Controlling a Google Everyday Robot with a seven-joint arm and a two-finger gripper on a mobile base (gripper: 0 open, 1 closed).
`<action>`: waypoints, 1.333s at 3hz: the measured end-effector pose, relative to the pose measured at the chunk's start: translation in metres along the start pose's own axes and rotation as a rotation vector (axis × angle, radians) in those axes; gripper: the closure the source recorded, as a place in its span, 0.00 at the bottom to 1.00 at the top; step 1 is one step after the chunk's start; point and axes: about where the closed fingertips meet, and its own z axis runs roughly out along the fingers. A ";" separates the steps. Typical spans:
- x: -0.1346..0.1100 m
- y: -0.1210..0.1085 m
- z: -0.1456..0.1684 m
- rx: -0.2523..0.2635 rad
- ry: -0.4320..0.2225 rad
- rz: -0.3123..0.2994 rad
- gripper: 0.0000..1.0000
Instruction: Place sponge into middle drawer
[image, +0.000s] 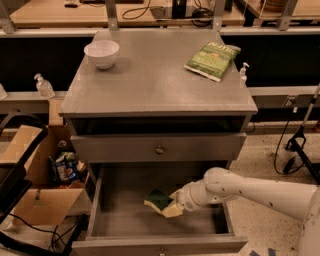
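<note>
The sponge (159, 201), pale yellow foam with a dark green face, is inside the open middle drawer (112, 220), low over its grey floor near the middle. My gripper (174, 204) reaches into the drawer from the right and is at the sponge's right end, holding it. The white arm (250, 192) crosses the drawer's right wall. I cannot tell if the sponge touches the drawer floor.
A white bowl (102, 53) and a green snack bag (212, 60) sit on the cabinet top (155, 85). The drawer front with a round knob (159, 149) is shut above. A cardboard box (37, 192) with clutter stands at the left. Cables lie on the floor at the right.
</note>
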 end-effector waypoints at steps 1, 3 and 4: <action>-0.001 0.002 0.001 -0.004 0.001 -0.002 0.50; -0.001 0.004 0.005 -0.012 0.002 -0.003 0.00; -0.001 0.004 0.005 -0.012 0.002 -0.003 0.00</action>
